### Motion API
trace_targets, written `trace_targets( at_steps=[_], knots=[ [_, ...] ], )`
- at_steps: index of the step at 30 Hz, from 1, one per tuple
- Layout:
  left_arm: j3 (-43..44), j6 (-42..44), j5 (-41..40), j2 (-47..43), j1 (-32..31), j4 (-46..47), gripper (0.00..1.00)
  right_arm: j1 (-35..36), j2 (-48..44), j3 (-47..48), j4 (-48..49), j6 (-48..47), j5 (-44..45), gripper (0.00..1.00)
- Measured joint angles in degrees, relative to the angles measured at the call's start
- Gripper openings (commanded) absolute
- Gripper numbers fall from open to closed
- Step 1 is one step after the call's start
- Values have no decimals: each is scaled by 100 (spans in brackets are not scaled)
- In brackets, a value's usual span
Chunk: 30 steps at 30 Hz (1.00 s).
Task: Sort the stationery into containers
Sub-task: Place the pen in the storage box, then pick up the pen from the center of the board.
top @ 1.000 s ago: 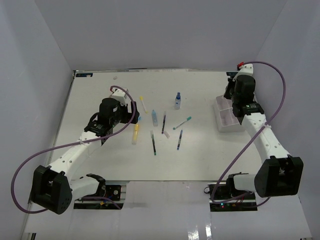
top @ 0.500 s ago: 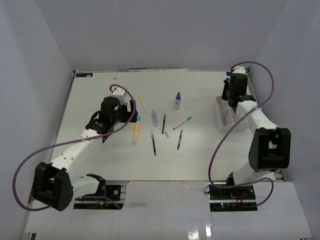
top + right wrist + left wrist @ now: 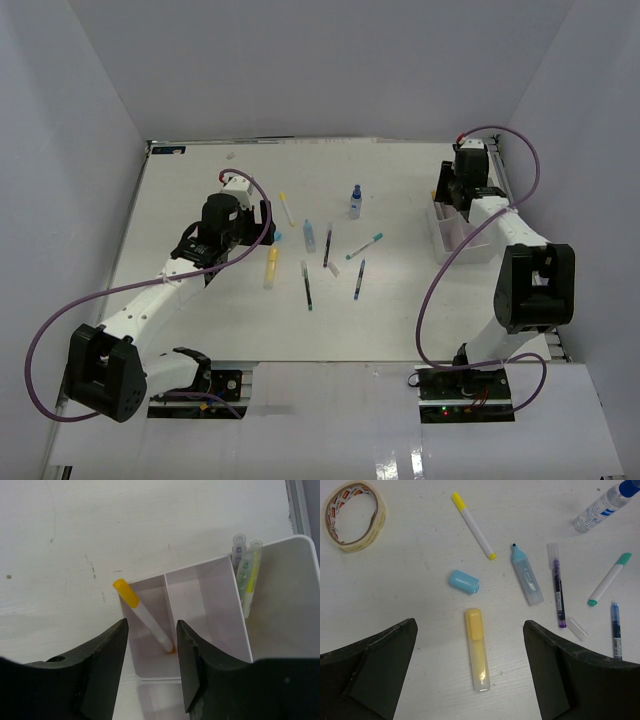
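My left gripper point(image 3: 470, 625) is open above the table, its fingers either side of a yellow highlighter point(image 3: 477, 649) and clear of it. Beyond it lie a light-blue cap-like piece point(image 3: 464, 581), a yellow-capped white marker point(image 3: 472, 525), a light-blue highlighter point(image 3: 526, 576), a purple pen point(image 3: 557, 587), a teal-capped marker point(image 3: 609, 578), a blue pen point(image 3: 615, 630) and a blue-capped bottle point(image 3: 602, 506). My right gripper point(image 3: 151, 630) is open over the white organizer box point(image 3: 220, 565). A yellow-capped marker point(image 3: 145, 616) leans free in one compartment; highlighters point(image 3: 248, 575) stand in another.
A roll of tape point(image 3: 354, 516) lies at the far left of the items. In the top view the organizer point(image 3: 455, 238) sits near the table's right edge, with a black pen point(image 3: 307, 285) nearest the arms. Walls enclose the table on three sides.
My right arm has come down, its gripper staying over the far end of the organizer. The left arm has barely moved.
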Motion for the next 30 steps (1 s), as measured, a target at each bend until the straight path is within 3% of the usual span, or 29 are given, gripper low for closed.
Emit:
trace_targets(
  at_steps=[4, 7, 10, 15, 18, 30],
  knots=[
    [0, 0, -2, 0, 0, -2, 98, 24, -50, 142, -199, 52, -70, 59],
    [0, 2, -4, -2, 0, -4, 98, 74, -295, 146, -354, 109, -177, 78],
    [0, 2, -24, -13, 0, -11, 98, 157, -820, 83, -354, 157, -402, 81],
    [0, 2, -72, -42, 0, -17, 98, 387, -1836, -330, -72, 385, -850, 78],
    [0, 2, -92, -70, 0, -20, 98, 667, -1950, -417, -31, 625, -955, 74],
    [0, 4, -127, -289, 0, -39, 98, 2057, -535, -463, -549, 2562, -203, 58]
  ],
)
